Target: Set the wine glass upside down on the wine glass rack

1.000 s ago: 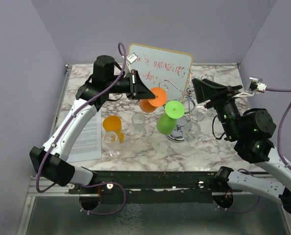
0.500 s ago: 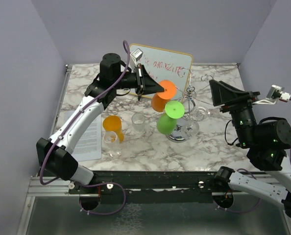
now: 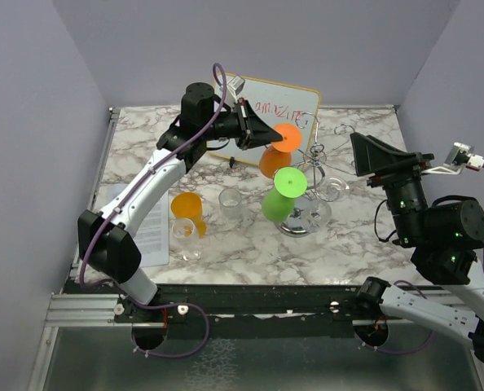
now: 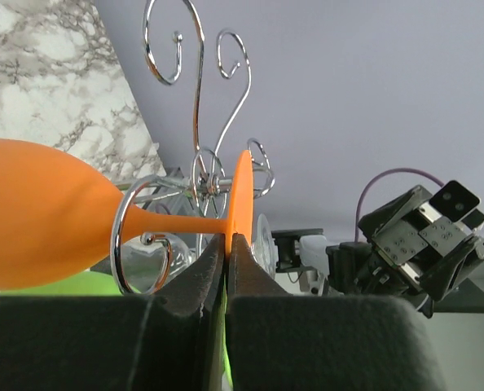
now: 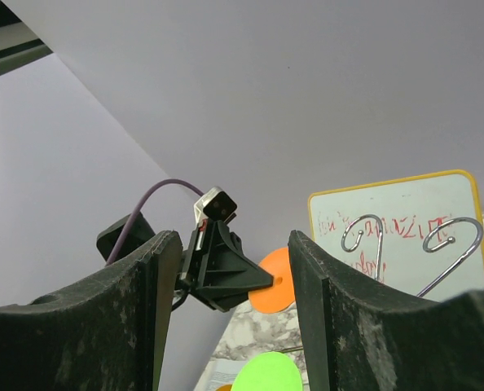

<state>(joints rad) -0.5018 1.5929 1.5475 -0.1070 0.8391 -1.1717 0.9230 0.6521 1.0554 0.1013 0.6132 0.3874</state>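
My left gripper [image 3: 268, 138] is shut on the round foot of an orange wine glass [image 3: 275, 153] and holds it upside down at the silver wire rack [image 3: 314, 163]. In the left wrist view the orange glass [image 4: 46, 212] has its stem inside a wire ring of the rack [image 4: 125, 244], with its foot pinched at my left gripper [image 4: 227, 244]. A green wine glass [image 3: 281, 195] hangs upside down on the rack. My right gripper [image 3: 371, 155] is open and empty, right of the rack. In the right wrist view it [image 5: 234, 309] frames the orange foot [image 5: 276, 281].
A whiteboard [image 3: 258, 106] stands behind the rack. An orange cup [image 3: 187, 206], two clear glasses [image 3: 230, 202] [image 3: 185, 236] and a paper sheet [image 3: 147, 232] lie left of the rack. A clear glass [image 3: 330, 189] is at the rack's right side.
My left arm has carried the orange glass right and back, up to the rack. My right arm drew back to the right and has stayed still since.
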